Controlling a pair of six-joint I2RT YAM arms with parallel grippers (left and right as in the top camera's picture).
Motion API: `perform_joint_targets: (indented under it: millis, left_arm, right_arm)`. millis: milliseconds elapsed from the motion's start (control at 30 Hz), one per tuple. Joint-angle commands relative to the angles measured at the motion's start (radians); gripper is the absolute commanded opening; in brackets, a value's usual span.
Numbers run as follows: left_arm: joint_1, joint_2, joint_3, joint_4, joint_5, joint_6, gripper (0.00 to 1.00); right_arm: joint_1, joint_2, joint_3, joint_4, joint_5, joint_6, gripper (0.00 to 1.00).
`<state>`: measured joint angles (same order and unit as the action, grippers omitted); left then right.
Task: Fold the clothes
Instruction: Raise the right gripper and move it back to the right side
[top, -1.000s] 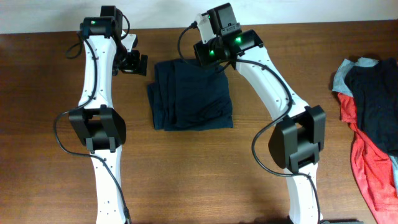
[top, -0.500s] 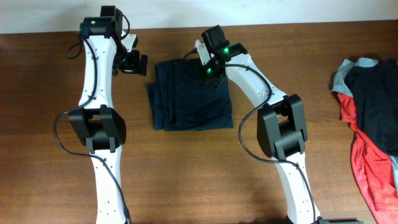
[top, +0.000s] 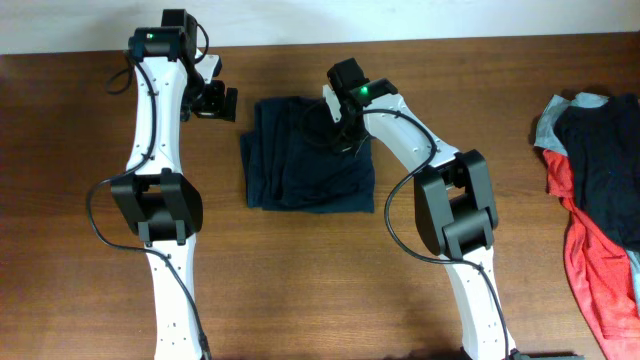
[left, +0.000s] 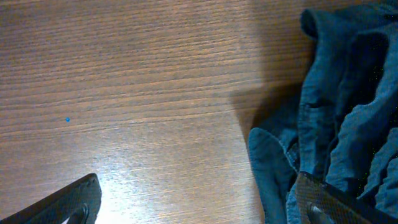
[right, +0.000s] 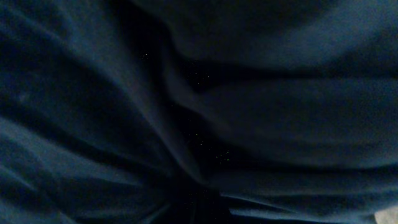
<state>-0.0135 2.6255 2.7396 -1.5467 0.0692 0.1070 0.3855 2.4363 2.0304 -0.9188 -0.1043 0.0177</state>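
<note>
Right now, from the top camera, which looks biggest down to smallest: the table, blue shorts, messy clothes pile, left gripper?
1. The table, biggest.
2. The blue shorts and the clothes pile look about alike. The pile runs off the picture's edge, so I won't rank them.
3. The left gripper, smallest.

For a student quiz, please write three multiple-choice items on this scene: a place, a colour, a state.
1. Where does the heap lie in the overhead view? A far right; B centre; C far left.
2. What colour are the shorts? A red; B white; C navy.
3. The left end effector is: A shut on the shorts; B open and empty; C shut on the heap.
Key: 1 A, it lies at the right edge; 2 C, dark blue in every view; 3 B, its fingers stand wide apart, nothing between.
</note>
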Motion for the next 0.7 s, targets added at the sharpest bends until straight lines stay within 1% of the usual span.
perform_joint_targets:
  millis: [0,267,400,500,567,667]
  left_arm:
    - [0.003,-0.005,0.003,0.002,-0.014,-0.013,0.99]
    - [0.003,-0.005,0.003,0.002,-0.014,-0.013,0.99]
    - [0.003,-0.005,0.003,0.002,-0.014,-0.013,0.99]
    - [0.003,-0.005,0.003,0.002,-0.014,-0.013,0.99]
    - [0.003,-0.005,0.003,0.002,-0.014,-0.013,0.99]
    - [0.003,-0.005,0.003,0.002,-0.014,-0.013,0.99]
  right_arm:
    - [-0.011,0.02,-0.051,-0.044,0.038,0.018,0.04]
    - [-0.014,0.001,-0.019,-0.024,0.027,0.015,0.04]
    - [-0.015,-0.005,0.058,-0.024,-0.125,-0.033,0.04]
    - [-0.021,-0.032,0.151,-0.029,-0.204,-0.032,0.05]
    - [-0.03,-0.059,0.215,-0.052,-0.233,-0.026,0.12]
    - [-0.055,-0.098,0.33,-0.144,-0.23,-0.012,0.2]
